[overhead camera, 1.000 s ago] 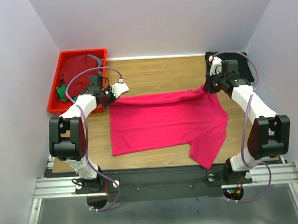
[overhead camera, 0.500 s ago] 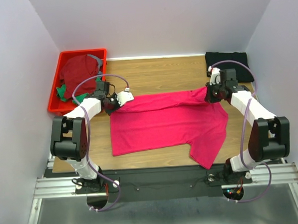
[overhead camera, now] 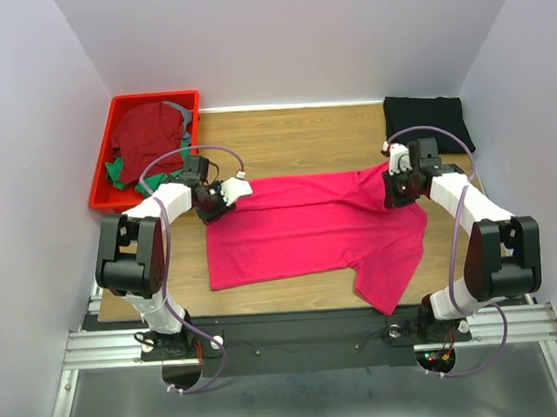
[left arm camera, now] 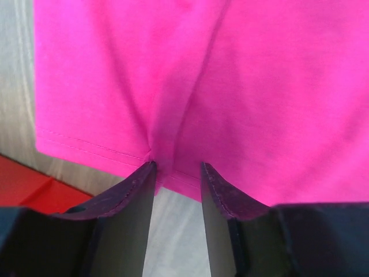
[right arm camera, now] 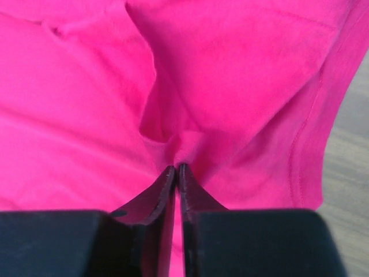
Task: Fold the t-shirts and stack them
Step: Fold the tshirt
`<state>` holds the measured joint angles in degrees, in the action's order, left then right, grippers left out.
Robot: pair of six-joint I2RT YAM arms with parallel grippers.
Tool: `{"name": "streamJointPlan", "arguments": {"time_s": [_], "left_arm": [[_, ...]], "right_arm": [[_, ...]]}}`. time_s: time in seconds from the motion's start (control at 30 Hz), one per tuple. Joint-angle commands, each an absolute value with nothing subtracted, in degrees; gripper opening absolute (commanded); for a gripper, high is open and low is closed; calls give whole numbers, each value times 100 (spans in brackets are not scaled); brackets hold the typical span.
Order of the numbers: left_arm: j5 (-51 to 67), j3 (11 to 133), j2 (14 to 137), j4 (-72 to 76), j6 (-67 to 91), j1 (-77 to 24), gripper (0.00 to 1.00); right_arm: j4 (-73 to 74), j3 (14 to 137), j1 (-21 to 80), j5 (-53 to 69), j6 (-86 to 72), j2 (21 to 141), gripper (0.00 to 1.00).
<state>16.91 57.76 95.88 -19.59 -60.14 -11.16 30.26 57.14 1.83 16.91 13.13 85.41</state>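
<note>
A bright pink-red t-shirt [overhead camera: 308, 227] lies spread across the middle of the wooden table. My left gripper [overhead camera: 224, 196] is at its far left corner. In the left wrist view it [left arm camera: 177, 167] stands open, with the shirt's hem [left arm camera: 115, 153] just at the fingertips and a crease running up from them. My right gripper [overhead camera: 393, 191] is at the shirt's far right part. In the right wrist view it [right arm camera: 177, 167] is shut on a puckered fold of the pink cloth [right arm camera: 242, 69]. A folded black t-shirt [overhead camera: 423, 119] lies at the far right corner.
A red plastic bin [overhead camera: 102, 167] stands at the far left, holding a dark red t-shirt [overhead camera: 148, 131] and a green one [overhead camera: 118, 170]. White walls close in the table on three sides. One sleeve of the pink shirt [overhead camera: 387, 282] reaches the near edge.
Both grippers have moved toward the near side and down, bringing the shirt's far edge over the rest of the shirt. The left jaws have opened off the hem.
</note>
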Motion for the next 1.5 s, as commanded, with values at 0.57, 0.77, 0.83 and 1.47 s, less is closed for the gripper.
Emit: {"name": "streamJointPlan", "arguments": {"time_s": [0.57,0.77,0.83,1.47], "left_arm": [[4077,9383,11152,-1241,-2718,-2943,54],[4245,10624,12356,-932,-1829,-3436,55],[4228,10775,12646,-809,-1706,-3602,57],[4227,11927,14141,-352,-923,-4192,59]], "right_arm": [[3920,8891,-615,2478,1037,10684,48],[3656,9606,-615,2400,862,11574,45],[3595,9747,-615,2338,809,11864,45],[3551,9773,-721,1503,668,12146,40]]}}
